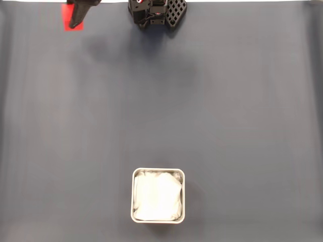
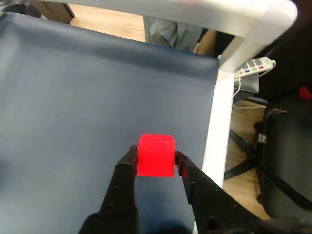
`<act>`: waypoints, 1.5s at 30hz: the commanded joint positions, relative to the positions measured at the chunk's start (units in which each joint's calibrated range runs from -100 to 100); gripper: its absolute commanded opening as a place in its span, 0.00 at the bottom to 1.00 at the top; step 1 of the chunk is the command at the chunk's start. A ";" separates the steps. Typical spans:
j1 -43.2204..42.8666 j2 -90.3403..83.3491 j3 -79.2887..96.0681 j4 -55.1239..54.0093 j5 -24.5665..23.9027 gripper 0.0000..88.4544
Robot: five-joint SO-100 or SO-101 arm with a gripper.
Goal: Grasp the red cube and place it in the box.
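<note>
The red cube sits between my gripper's two black fingers in the wrist view, and both fingertips press its sides close to the table's right edge. In the fixed view the red cube is at the top left, partly covered by the gripper. I cannot tell whether the cube rests on the blue-grey mat or hangs just above it. The box, square with a pale rim and white papery lining, stands at the bottom centre of the fixed view, far from the gripper.
The arm's black base is at the top centre of the fixed view. The wrist view shows the table's white edge just right of the cube, with a power strip and a dark chair beyond it.
</note>
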 commanded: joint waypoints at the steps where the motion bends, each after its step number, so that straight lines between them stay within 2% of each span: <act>1: -4.15 2.88 -6.15 -1.63 -0.68 0.13; 29: -32.34 19.78 -29.42 -3.27 -0.63 0.13; 45: -45.56 29.31 -39.55 -5.32 -0.24 0.13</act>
